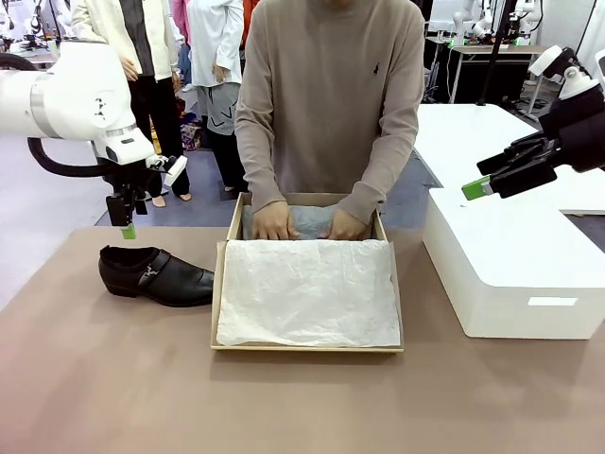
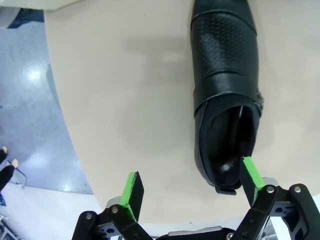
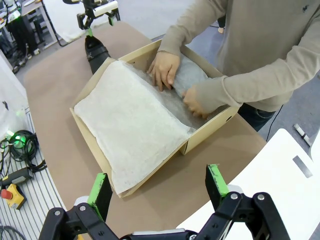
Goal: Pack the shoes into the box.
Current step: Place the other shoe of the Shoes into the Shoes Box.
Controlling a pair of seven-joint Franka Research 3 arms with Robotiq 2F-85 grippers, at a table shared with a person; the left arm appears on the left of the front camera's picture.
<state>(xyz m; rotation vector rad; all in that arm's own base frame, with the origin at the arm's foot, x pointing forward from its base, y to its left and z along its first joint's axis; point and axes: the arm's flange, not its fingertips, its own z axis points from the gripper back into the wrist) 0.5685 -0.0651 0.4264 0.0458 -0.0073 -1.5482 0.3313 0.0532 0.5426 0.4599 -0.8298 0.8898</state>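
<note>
One glossy black shoe (image 1: pixel 156 274) lies on the table left of the tan box (image 1: pixel 219 303), toe pointing at the box. My left gripper (image 1: pixel 126 222) hangs open just above the shoe's heel. In the left wrist view the shoe (image 2: pixel 225 75) lies under my left gripper (image 2: pixel 190 172), its heel opening beside one green pad. White tissue paper (image 1: pixel 307 293) covers the near part of the box. The person's hands (image 1: pixel 274 222) press a grey wrapped bundle (image 3: pixel 192 75) into the far part. The other shoe is hidden. My right gripper (image 3: pixel 158 174) is open, high above the white box.
A bigger white block-shaped box (image 1: pixel 510 274) stands on the table right of the tan box, under my right gripper (image 1: pixel 477 187). The person stands at the far edge. Bare brown table lies in front of the box and to its left.
</note>
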